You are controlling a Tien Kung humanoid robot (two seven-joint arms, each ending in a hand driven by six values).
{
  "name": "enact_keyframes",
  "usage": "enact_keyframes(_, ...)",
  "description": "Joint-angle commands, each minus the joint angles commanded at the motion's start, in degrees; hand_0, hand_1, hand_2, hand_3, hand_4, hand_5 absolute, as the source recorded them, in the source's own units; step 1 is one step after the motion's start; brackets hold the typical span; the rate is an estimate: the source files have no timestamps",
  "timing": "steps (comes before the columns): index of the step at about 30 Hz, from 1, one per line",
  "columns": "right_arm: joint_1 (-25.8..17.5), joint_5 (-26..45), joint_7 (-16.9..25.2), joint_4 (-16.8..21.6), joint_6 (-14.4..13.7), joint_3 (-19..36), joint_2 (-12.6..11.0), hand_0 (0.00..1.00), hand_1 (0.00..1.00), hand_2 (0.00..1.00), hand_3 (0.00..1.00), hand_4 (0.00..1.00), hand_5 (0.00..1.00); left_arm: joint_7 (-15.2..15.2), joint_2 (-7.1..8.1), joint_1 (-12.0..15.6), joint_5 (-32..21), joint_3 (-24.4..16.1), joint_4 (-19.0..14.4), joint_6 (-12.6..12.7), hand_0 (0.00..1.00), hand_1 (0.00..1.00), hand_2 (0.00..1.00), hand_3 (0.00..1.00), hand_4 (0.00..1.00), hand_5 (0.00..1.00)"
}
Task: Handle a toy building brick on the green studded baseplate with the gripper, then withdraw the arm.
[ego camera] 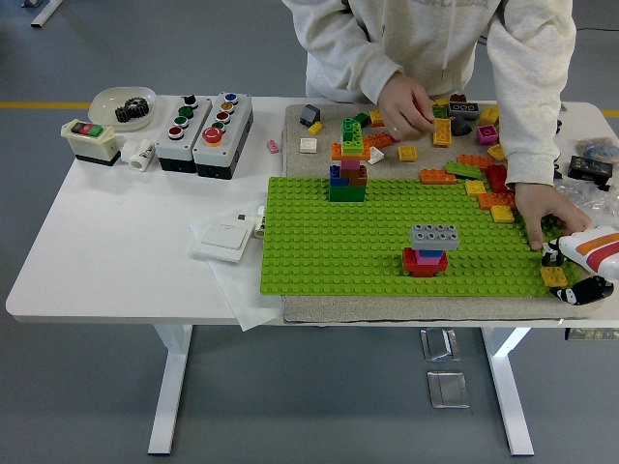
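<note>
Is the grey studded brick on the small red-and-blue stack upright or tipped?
Upright: the grey studded brick sits level, studs up, on the red-and-blue stack.

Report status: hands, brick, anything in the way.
Right hand at baseplate's right edge, fingers unclear. Left arm out of view. Grey brick on red stack. Person's hand pressing baseplate beside robot's.

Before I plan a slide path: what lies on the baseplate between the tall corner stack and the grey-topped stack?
Only bare green baseplate studs between the tall stack and grey-topped stack, in the head view.
</note>
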Motion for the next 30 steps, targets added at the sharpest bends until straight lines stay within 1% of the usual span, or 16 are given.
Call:
enact_keyframes(8,0.5,0.0,-0.2,-0.8,-0.7,-0.6,0.1,0.608,0.603,0.611,0.668,0.786,0.242,0.0,-0.01,0.0,-0.1,0.1,0.0,0.0,0.775,0.731,0.647,0.561,0.588,0.612)
enact_keyframes(9,0.6,0.0,-0.2,-0.8,-0.8,-0.7,0.1,0.601,0.590,0.599,0.622,0.766,0.252,0.0,-0.01,0.0,-0.1,0.1,0.0,0.0,0.775,0.732,0.647,0.562,0.588,0.611)
enact_keyframes(15,0.7,0.1,-0.2,-0.8,-0.8,-0.7,0.1,0.598,0.581,0.593,0.613,0.762,0.246,-0.1,-0.03,-0.1,-0.3,0.2,0.0,0.0,0.775,0.732,0.648,0.562,0.588,0.612)
enact_keyframes(30,0.6,0.7,0.1,-0.2,-0.7,-0.1,0.0,0.600,0.591,0.601,0.640,0.776,0.241,-0.1,0.02,-0.2,-0.4,0.2,0.0,0.0,0.774,0.731,0.648,0.561,0.588,0.612)
